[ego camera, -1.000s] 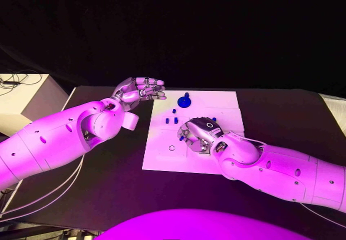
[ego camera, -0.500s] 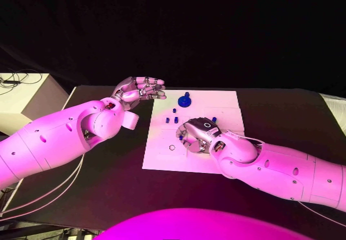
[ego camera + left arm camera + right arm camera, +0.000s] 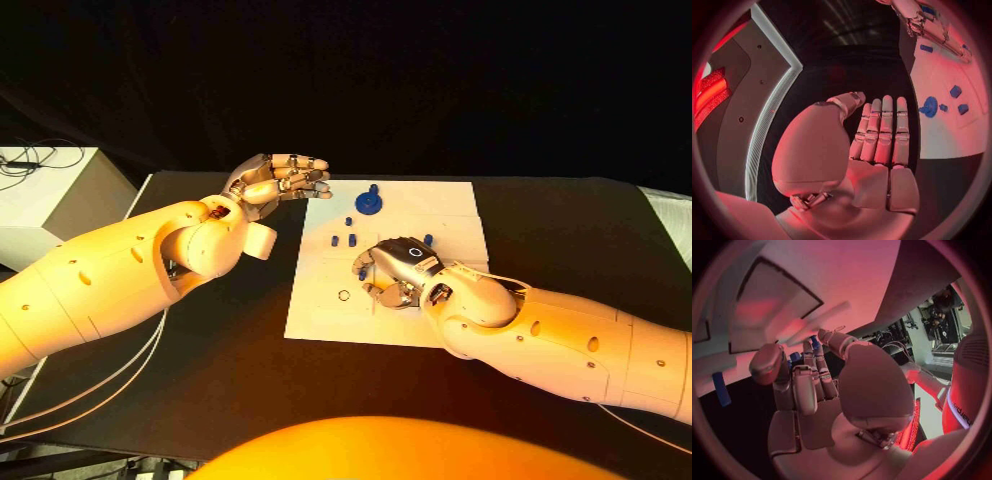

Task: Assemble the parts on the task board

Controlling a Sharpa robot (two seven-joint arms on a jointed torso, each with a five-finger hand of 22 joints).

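Observation:
The white task board (image 3: 320, 310) lies mid-table. A round blue part (image 3: 369, 203) stands near its far edge, with small blue parts (image 3: 343, 240) in a row nearer me and one more (image 3: 427, 239) to their right. My right hand (image 3: 397, 270) hangs low over the board's middle with its fingers curled down. In the right wrist view a small blue part (image 3: 815, 343) shows near the fingertips. My left hand (image 3: 281, 180) is raised off the board's far left corner, holding nothing. The left wrist view shows that hand (image 3: 879, 145) flat and the round part (image 3: 929, 106).
A white box (image 3: 51, 195) with cables stands at the table's left edge. A small ring mark (image 3: 343, 295) sits on the board's near left area. Bare black table (image 3: 577, 230) lies to the board's right and in front of it.
My right hand has shifted slightly over the board's middle, staying curled. The left hand and the loose parts have not moved.

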